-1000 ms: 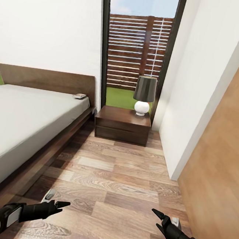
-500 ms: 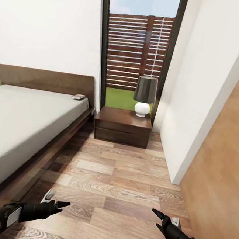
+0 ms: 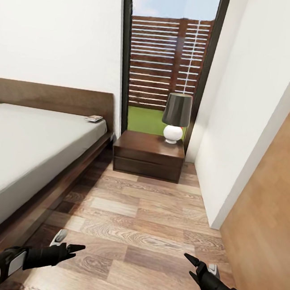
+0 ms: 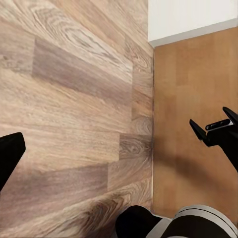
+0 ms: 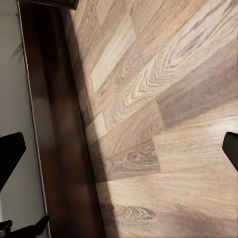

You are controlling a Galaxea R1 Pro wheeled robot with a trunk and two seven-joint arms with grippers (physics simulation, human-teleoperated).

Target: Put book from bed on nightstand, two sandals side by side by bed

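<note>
Lamp [image 3: 175, 117] on nightstand [image 3: 148, 155], bed [image 3: 23, 149] beside, book [image 3: 94, 118] on it

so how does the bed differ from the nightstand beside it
The bed is long, with a plain light-grey mattress and a flat headboard; the nightstand is a small boxy cabinet with drawer fronts. The bed carries a small book near its headboard; the nightstand carries a lamp with a dark shade. Both are low and dark brown wood.
</note>
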